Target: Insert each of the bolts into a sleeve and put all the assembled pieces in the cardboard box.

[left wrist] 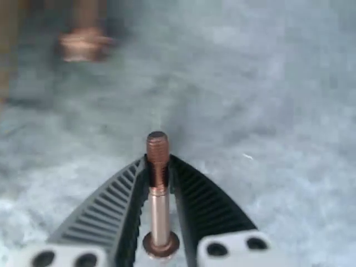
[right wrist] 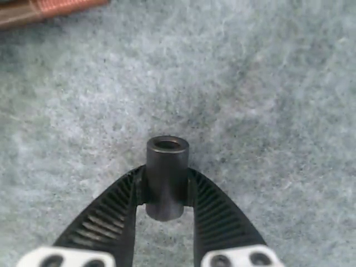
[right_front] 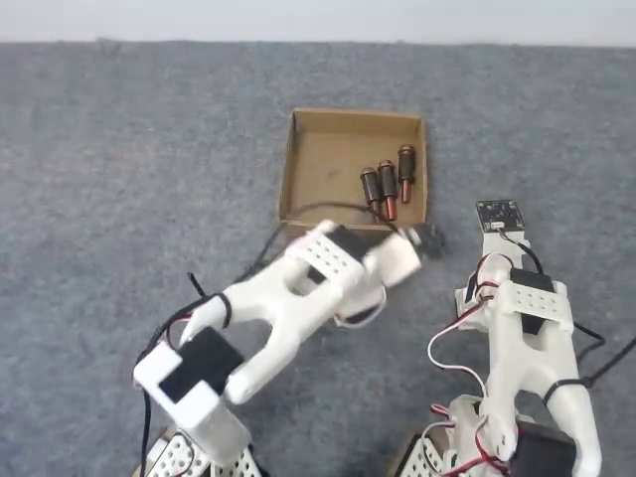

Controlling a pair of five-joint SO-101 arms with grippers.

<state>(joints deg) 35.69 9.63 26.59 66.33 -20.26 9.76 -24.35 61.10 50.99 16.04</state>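
**Bolt and sleeve gripped, ready for mating**

The left end effector (left wrist: 157, 160) is clamped on a copper bolt (left wrist: 158, 203). The bolt's head sits toward the wrist and its threaded tip projects past the fingertips. The right end effector (right wrist: 167, 171) is clamped around the middle of a dark sleeve (right wrist: 167, 164), whose open bore faces away from the wrist. In the high view, the cardboard box (right_front: 323, 169) sits at upper centre on the grey table (right_front: 119, 149). Three assembled pieces (right_front: 388, 184) lie in its right half.

The step in hand appears to be insertion, which is not yet done. The bolt's axis should be lined up with the bore before any advance, with the tip centred on the opening. The advance should be slow, because a tilted entry would likely catch the thread on the rim. Both grips should hold until the shank is seated.
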